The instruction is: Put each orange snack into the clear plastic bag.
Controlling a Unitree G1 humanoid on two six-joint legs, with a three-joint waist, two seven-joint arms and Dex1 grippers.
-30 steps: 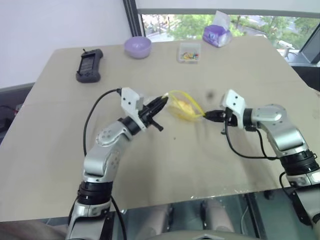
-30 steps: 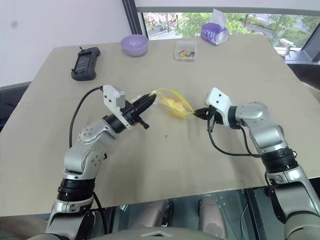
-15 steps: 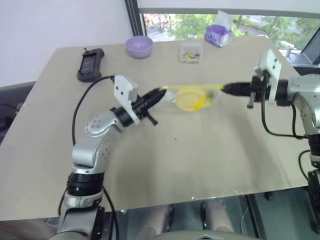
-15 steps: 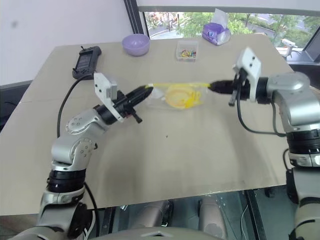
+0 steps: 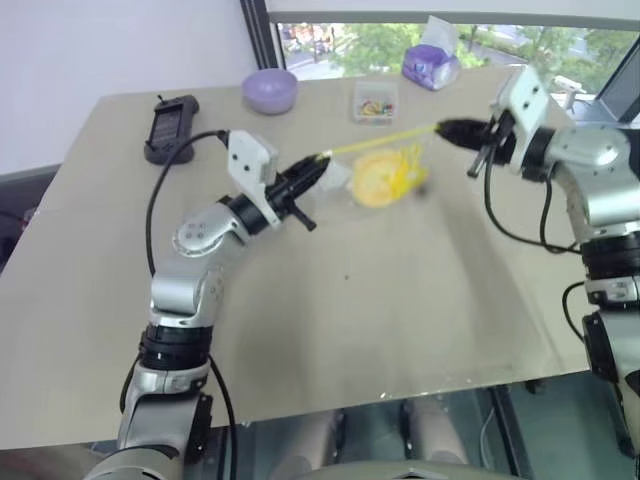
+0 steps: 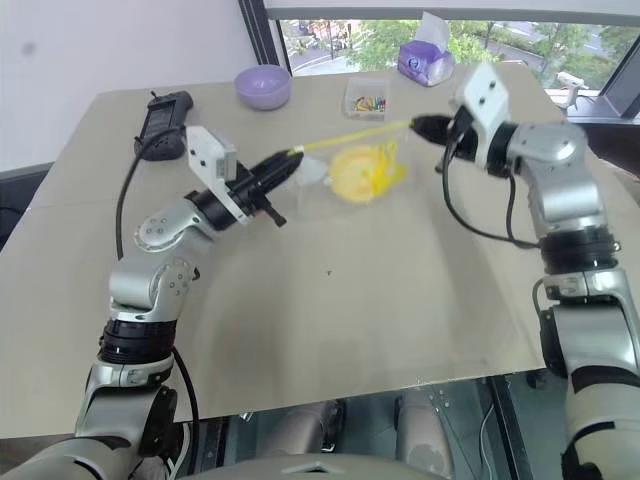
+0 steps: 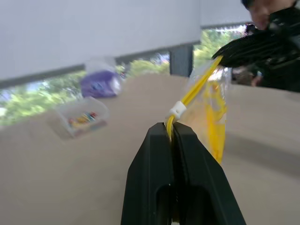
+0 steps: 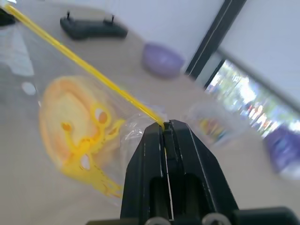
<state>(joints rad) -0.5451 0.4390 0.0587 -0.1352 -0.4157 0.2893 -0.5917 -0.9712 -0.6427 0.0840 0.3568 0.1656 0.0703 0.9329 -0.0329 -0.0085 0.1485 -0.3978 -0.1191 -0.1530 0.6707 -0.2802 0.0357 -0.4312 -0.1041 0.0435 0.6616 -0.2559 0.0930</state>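
The clear plastic bag (image 5: 385,172) hangs above the table, stretched by its yellow seal strip (image 5: 375,143) between both grippers. My left gripper (image 5: 320,163) is shut on the strip's left end, and my right gripper (image 5: 440,127) is shut on its right end, held higher. The orange snack (image 5: 372,180) sits inside the hanging bag. From the right wrist the orange snack (image 8: 70,119) shows through the bag's film, under the strip (image 8: 84,70). The left wrist view has the fingers (image 7: 157,154) pinching the strip (image 7: 194,91).
On the table's (image 5: 400,300) far side stand a lilac bowl (image 5: 269,91), a small clear box of colourful bits (image 5: 375,102), a purple tissue pack (image 5: 432,64) and a black handheld device (image 5: 169,128). A black cable loops from my left arm.
Both grippers have risen with the bag, the right one more, so the seal strip now slopes up to the right and the bag hangs clear of the table.
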